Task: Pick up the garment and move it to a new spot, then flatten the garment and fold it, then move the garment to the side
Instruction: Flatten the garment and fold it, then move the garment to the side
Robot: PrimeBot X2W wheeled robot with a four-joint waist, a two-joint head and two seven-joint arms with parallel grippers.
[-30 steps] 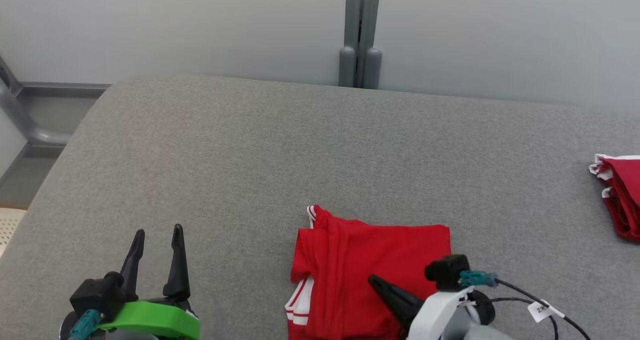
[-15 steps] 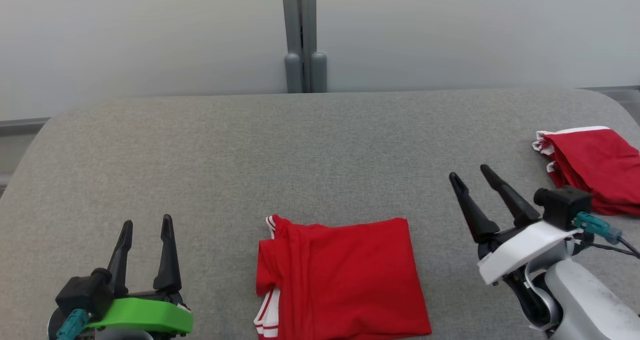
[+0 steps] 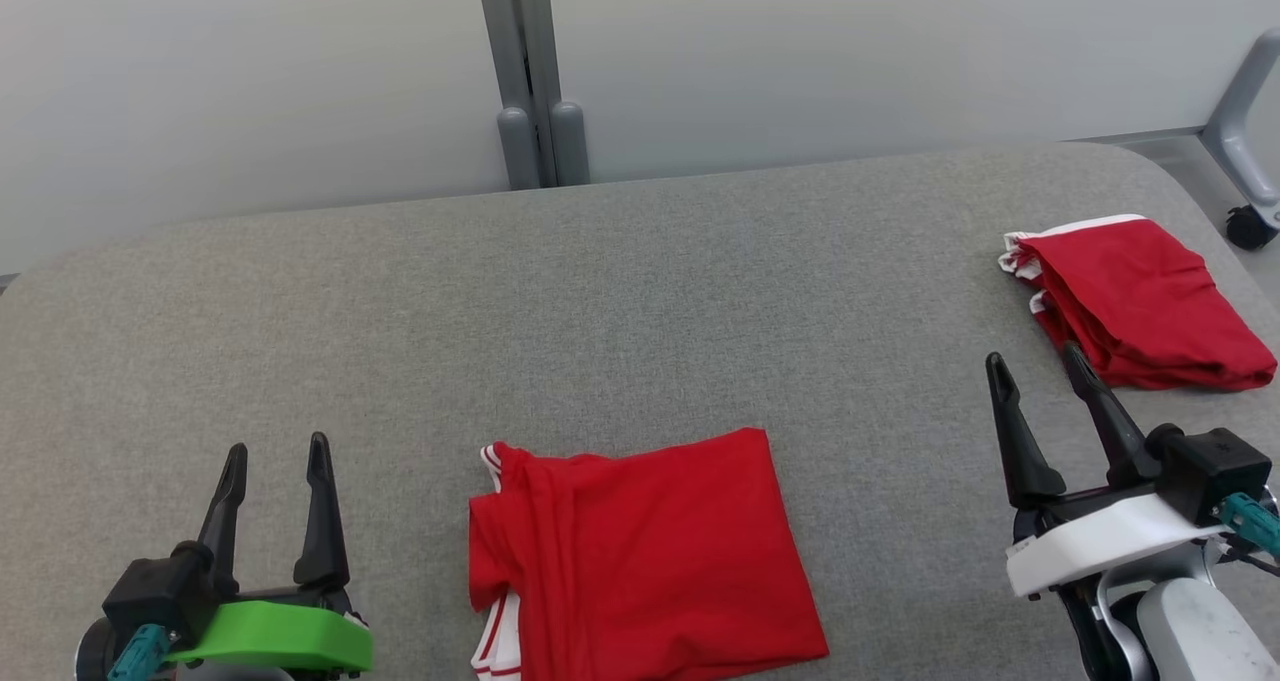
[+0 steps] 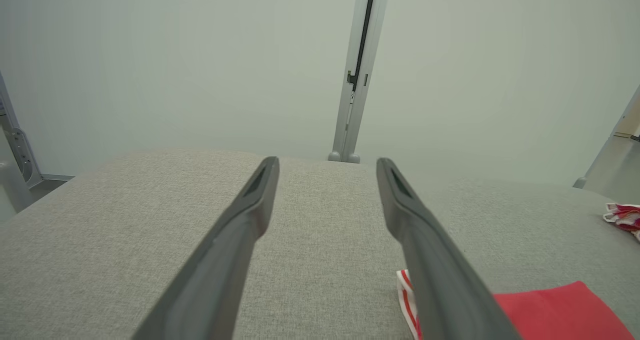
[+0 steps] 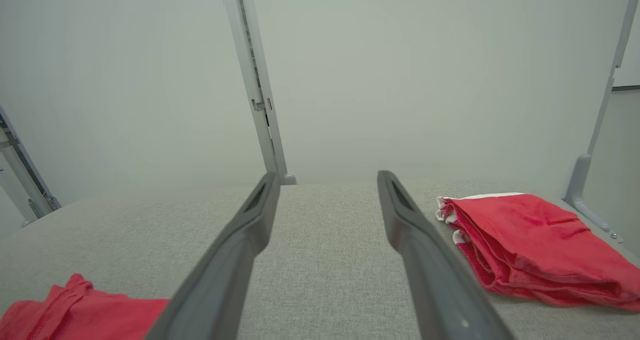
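Red garment (image 3: pixel 640 551) lies crosswise, stripes leftward.

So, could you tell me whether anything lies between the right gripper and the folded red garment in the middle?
Nothing visible does: only bare grey table lies between the open right gripper and the folded garment. The second red garment sits farther right, beyond the gripper, out of the way.
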